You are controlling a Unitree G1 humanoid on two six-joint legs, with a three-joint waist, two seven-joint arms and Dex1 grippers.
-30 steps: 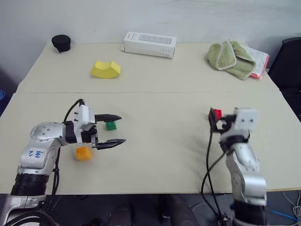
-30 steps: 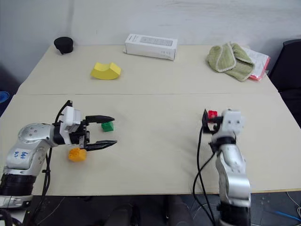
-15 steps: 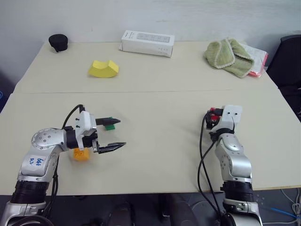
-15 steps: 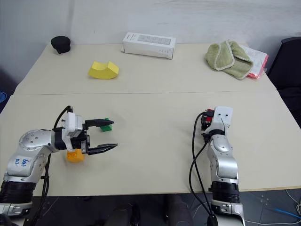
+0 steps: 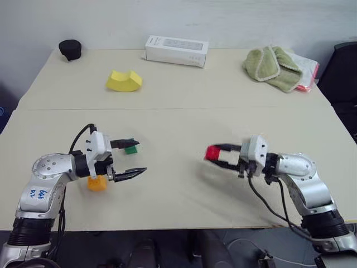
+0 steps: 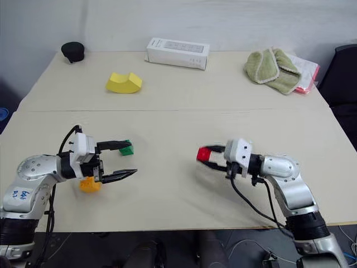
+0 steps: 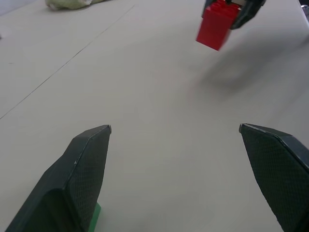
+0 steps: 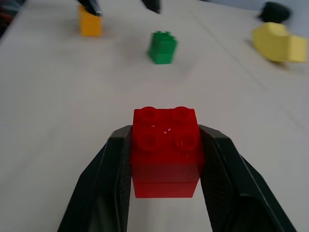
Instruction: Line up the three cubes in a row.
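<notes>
I am pinching the small red studded plastic brick (image 8: 165, 151) in my right fingers (image 6: 214, 157), left fingers (image 5: 131, 157) spread, row unbuilt beside the green brick (image 5: 131, 148) and orange-yellow brick (image 5: 97, 182).

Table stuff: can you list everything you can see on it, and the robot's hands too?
red brick: one, red, held above the table in the right gripper
green brick: one, green, near side on the left
orange-yellow brick: one, near left, under the left arm
arch-shaped foam block: one, yellow, far left
box: one, white, far middle
cloth: one, green, far right
packet: one, pink-red, under the cloth
round object: one, black, far left corner
left gripper: black fingers, open
right gripper: black fingers, shut on the red brick
</notes>
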